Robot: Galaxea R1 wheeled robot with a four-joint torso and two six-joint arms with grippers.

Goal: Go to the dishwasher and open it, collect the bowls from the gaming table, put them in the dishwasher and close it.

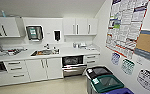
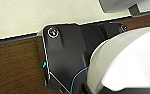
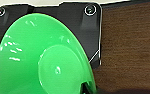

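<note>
One glossy round lime-green bowl [image 3: 41, 60] by right claw, grip unclear; steel dishwasher [image 1: 73, 65] door partly open.

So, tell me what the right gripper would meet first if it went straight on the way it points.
The lime green bowl, close up in that line. Past its rim lies a brown wood-grained surface; how far off is unclear.

sink [image 1: 44, 52], green-lidded bin [image 1: 107, 83], wall posters [image 1: 124, 23]
</note>
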